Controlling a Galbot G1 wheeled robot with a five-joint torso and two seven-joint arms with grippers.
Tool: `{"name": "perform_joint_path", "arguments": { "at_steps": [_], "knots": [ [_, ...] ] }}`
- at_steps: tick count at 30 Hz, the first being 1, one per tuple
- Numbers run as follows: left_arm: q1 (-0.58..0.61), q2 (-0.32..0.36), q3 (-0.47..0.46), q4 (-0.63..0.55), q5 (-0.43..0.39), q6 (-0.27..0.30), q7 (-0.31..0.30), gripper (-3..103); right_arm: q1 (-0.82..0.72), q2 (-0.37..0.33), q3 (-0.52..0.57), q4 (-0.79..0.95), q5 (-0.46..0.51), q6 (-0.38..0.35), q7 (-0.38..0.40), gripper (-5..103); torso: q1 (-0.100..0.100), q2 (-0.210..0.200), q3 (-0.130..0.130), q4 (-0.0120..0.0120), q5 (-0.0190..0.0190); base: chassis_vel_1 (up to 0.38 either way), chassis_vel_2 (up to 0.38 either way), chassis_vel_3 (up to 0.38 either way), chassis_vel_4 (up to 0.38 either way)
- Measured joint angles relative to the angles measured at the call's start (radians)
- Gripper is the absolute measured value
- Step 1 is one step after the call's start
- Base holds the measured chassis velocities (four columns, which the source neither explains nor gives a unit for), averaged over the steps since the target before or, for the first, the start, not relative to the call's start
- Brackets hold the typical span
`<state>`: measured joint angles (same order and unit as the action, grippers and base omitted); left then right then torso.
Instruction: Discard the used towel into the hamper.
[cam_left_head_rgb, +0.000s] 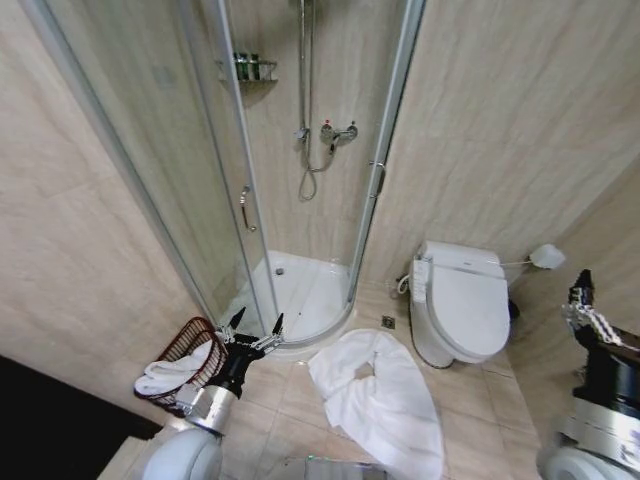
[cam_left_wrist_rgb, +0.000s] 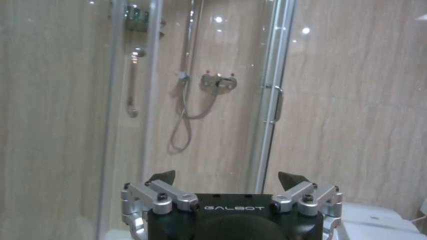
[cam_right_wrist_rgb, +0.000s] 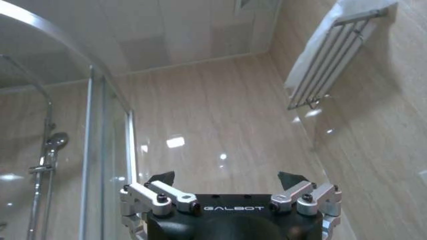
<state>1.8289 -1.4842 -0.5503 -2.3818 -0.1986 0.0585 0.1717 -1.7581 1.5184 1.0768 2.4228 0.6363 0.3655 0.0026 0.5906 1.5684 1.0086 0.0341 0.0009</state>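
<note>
The hamper (cam_left_head_rgb: 186, 343), a dark red-brown slatted basket, stands on the floor by the left wall in the head view. A white towel (cam_left_head_rgb: 170, 376) lies inside it and hangs over its near rim. My left gripper (cam_left_head_rgb: 255, 327) hovers just right of the hamper, open and empty. In the left wrist view that left gripper (cam_left_wrist_rgb: 227, 178) points at the shower door. A larger white towel (cam_left_head_rgb: 385, 400) lies crumpled on the floor tiles in the middle. My right gripper (cam_left_head_rgb: 583, 288) is raised at the far right, open and empty, and the right gripper (cam_right_wrist_rgb: 227, 178) faces the upper wall.
A curved glass shower enclosure (cam_left_head_rgb: 300, 200) stands straight ahead, its white tray (cam_left_head_rgb: 300, 290) at floor level. A white toilet (cam_left_head_rgb: 462, 305) with its lid down sits at the right. A floor drain (cam_left_head_rgb: 388, 322) lies between them. A towel rack (cam_right_wrist_rgb: 333, 55) hangs high on the wall.
</note>
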Motion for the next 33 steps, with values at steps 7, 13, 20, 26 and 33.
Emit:
{"name": "perform_joint_path", "arguments": {
  "at_steps": [7, 13, 20, 26, 33],
  "knots": [
    [0.0, 0.0, 0.0, 0.0, 0.0, 0.0, 0.0, 100, -0.003, 0.0, 0.002, -0.01, -0.021, 0.021, -0.014, 100, 0.0, 0.0, 0.0, 0.0003, -0.0017, -0.03, -0.048, 0.067, 0.007],
    [0.0, 0.0, -0.001, 0.0, 0.0, 0.0, 0.0, 100, -0.005, 0.001, 0.003, -0.011, -0.037, 0.013, -0.014, 100, -0.003, -0.006, -0.004, 0.0003, -0.0013, 0.029, 0.032, -0.045, -0.019],
    [0.0, 0.0, 0.0, 0.0, 0.0, 0.0, 0.0, 100, -0.038, 0.0, 0.006, -0.006, -0.089, -0.092, 0.043, 100, -0.025, -0.053, -0.028, 0.0003, -0.0008, 0.0, 0.0, 0.0, 0.0],
    [0.0, 0.0, 0.0, 0.0, 0.0, 0.0, 0.0, 100, -0.04, 0.004, 0.001, -0.013, -0.121, -0.134, 0.096, 100, -0.044, -0.094, -0.05, 0.0004, -0.0012, 0.0, 0.0, 0.0, 0.0],
    [0.0, 0.0, 0.0, 0.0, 0.0, 0.0, 0.0, 100, -0.019, -0.036, -0.025, -0.196, -0.137, -0.137, 0.064, 100, -0.064, -0.137, -0.073, 0.0007, -0.0011, 0.0, 0.0, 0.0, 0.0]
  ]
}}
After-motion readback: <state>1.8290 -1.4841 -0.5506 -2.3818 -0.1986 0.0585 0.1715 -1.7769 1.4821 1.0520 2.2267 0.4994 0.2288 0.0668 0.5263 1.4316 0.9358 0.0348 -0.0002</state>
